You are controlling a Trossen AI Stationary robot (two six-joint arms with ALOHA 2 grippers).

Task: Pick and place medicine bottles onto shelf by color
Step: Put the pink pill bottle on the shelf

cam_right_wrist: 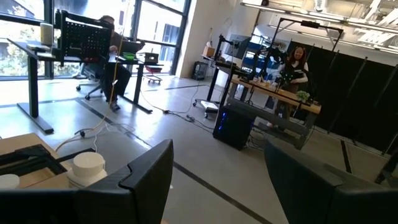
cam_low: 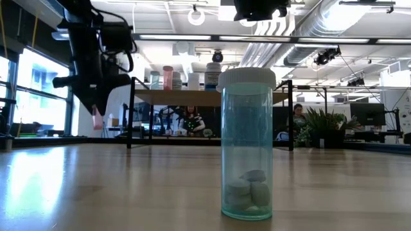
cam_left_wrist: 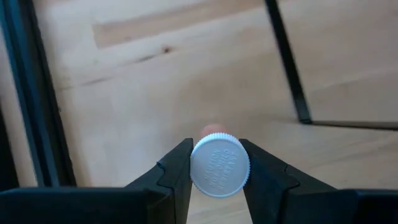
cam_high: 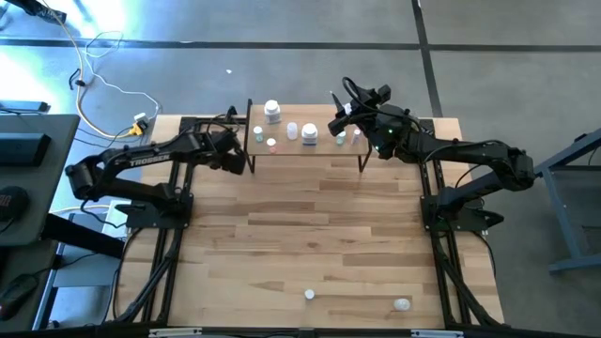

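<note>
Daylight pours in from big windows on the left side of the room, and ceiling strip lights glow overhead, so my table (cam_high: 310, 235) is bright and evenly lit. A pale sheen of glare lies across the wood on the near left in the low view. Shadows under the shelf (cam_high: 305, 148) are faint. The white cap (cam_left_wrist: 219, 165) in my left gripper (cam_left_wrist: 216, 169) is sharp; the tabletop beyond it is soft.

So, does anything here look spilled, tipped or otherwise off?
Nothing stands out. The bottles on the shelf stand upright, the teal bottle is capped, and the left gripper holds a white-capped bottle squarely.
</note>
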